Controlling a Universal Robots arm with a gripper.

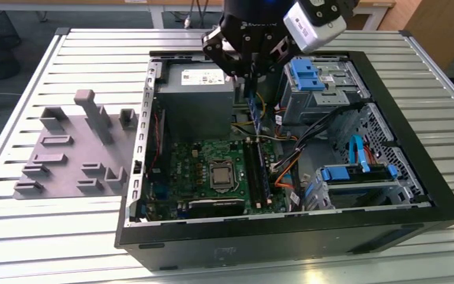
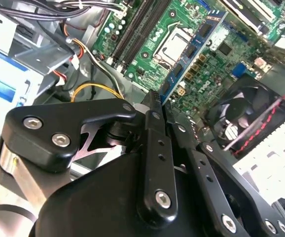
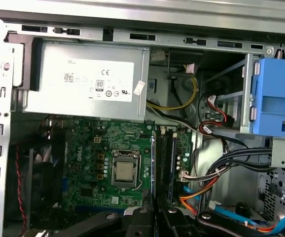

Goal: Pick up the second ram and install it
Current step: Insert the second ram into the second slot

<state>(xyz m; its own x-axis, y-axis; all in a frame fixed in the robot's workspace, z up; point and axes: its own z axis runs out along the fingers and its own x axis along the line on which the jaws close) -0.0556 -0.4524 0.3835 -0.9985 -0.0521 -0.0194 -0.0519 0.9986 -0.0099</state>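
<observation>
The second ram [image 2: 192,54] is a thin dark-blue stick with a white label, and my gripper [image 2: 157,106] is shut on one end of it. It reaches out from the fingertips over the green motherboard [image 2: 206,64]. In the exterior view the gripper [image 1: 247,74] hangs over the far part of the open computer case [image 1: 290,228], with the ram [image 1: 250,109] pointing down below it, above and apart from the board. The long black memory slots [image 3: 164,163] lie beside the processor socket [image 3: 124,170], just ahead of the gripper [image 3: 155,215].
A grey power supply [image 1: 195,89] fills the case's far corner. Light-blue drive brackets [image 1: 306,74] [image 1: 345,173] and loose cables [image 1: 290,160] crowd the exterior view's right side. A black fan [image 2: 241,118] sits by the board. A grey fixture [image 1: 77,148] lies on the slatted table [image 1: 54,236].
</observation>
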